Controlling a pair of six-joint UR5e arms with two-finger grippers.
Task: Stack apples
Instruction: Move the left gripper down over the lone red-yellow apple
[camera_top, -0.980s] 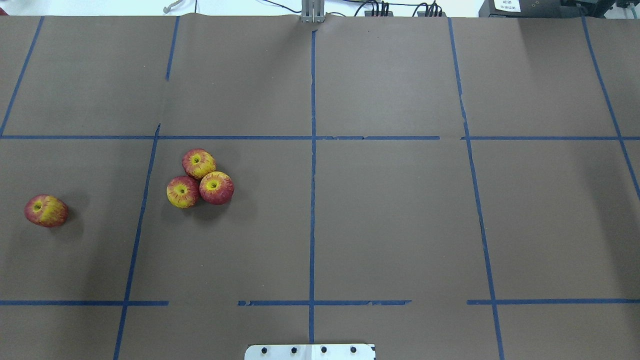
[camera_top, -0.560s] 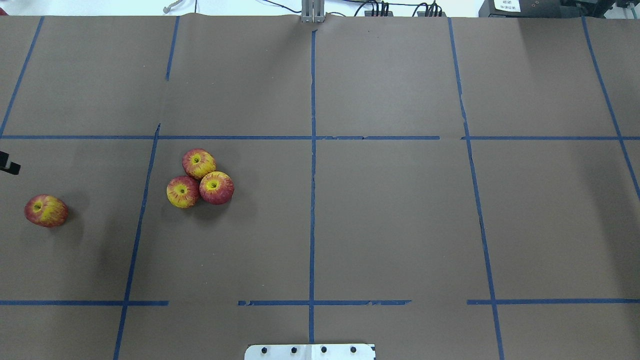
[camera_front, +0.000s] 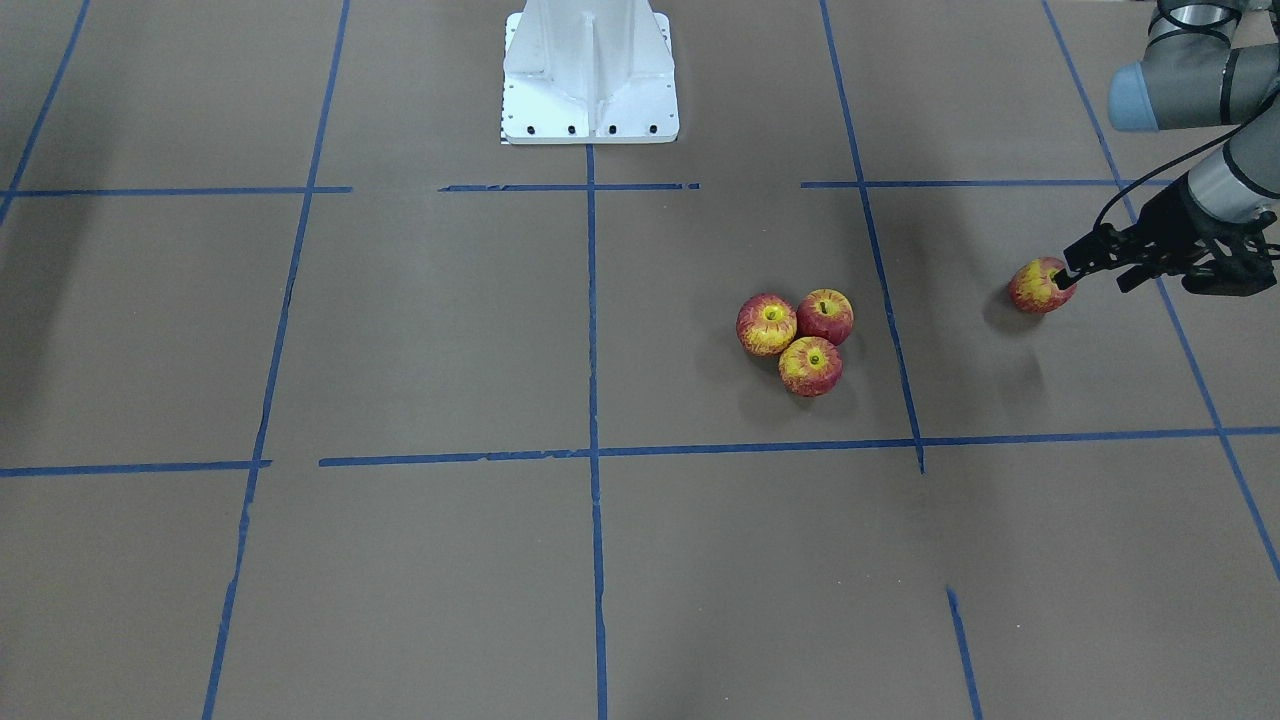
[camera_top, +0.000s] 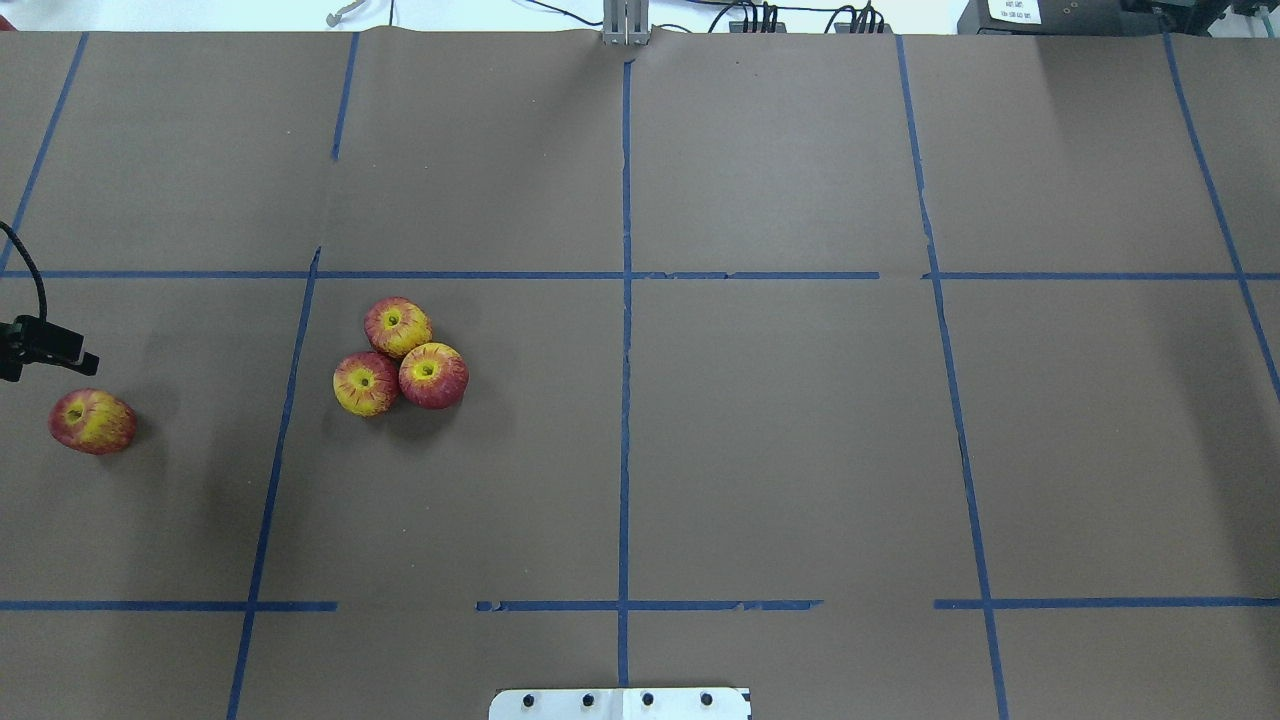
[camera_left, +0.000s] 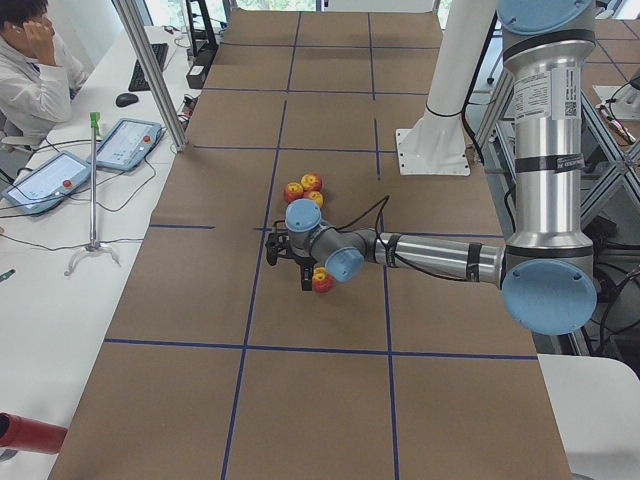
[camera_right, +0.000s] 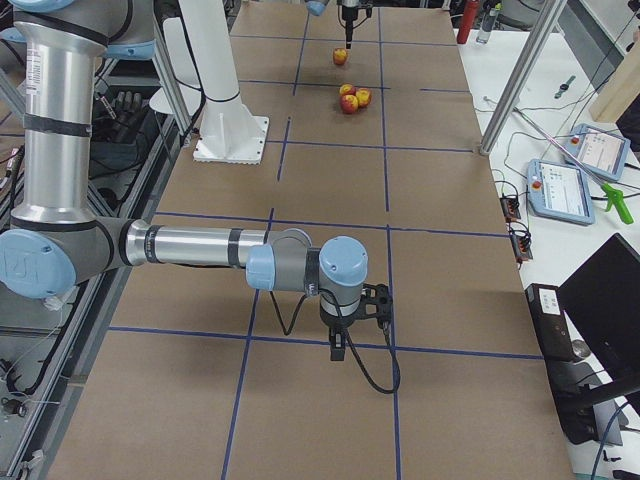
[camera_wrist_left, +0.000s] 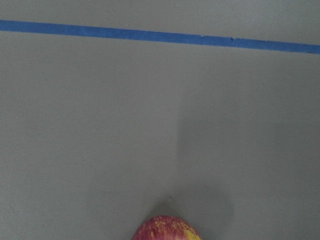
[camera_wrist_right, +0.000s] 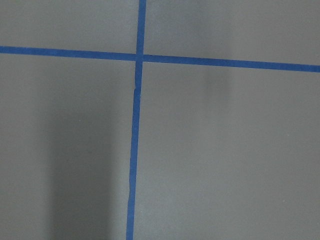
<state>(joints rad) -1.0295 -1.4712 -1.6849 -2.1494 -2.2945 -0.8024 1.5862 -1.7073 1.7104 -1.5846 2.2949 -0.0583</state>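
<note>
Red-yellow apples (camera_top: 433, 376), four: three touching, one near spread left claw (camera_front: 1095, 280); right claw (camera_right: 350, 335) unclear.

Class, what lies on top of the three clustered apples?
Nothing: each of the clustered apples shows its bare stem dimple. They rest on the table; their undersides are hidden.

The four apples (camera_top: 433, 376) are red with yellow streaks around yellow-green dimples, on a brown table (camera_top: 780, 450) gridded with blue tape lines (camera_top: 625, 400); the left gripper (camera_front: 1095, 275) is black, the robot base (camera_front: 590, 70) white.
</note>
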